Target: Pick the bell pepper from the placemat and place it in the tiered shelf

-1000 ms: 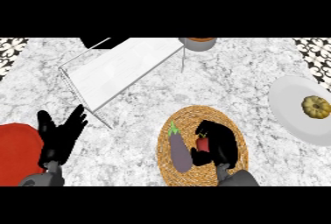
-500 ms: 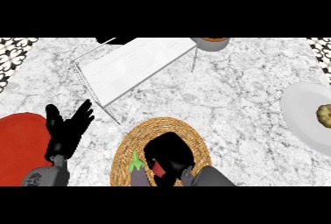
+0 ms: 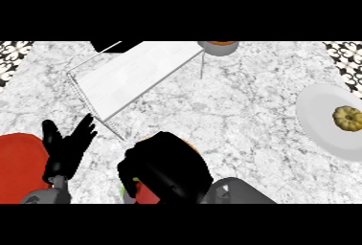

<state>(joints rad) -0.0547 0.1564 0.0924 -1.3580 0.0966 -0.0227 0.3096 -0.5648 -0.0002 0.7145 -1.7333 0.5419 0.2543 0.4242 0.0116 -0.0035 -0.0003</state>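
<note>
The right hand [image 3: 166, 167] curls over the red bell pepper [image 3: 145, 191], grasping it for the tiered shelf [image 3: 134, 74], while the left hand [image 3: 67, 148] rests released.

A grey-veined white marble counter [image 3: 240, 119] carries a smooth white tiered shelf on thin metal legs [image 3: 134, 76] and a matt white plate [image 3: 322, 124].

The shelf [image 3: 138, 72] stands at upper centre-left of the frame, tilted, its low corner toward the left hand [image 3: 65, 149] at lower left. The right hand [image 3: 166, 170] sits at bottom centre, over the placemat [image 3: 185, 142], with the pepper [image 3: 145, 191] under it. A plate [image 3: 322, 119] lies at the right edge, bearing a small squash [image 3: 348, 117]. A bowl [image 3: 218, 47] sits at top centre, right of the shelf.
</note>
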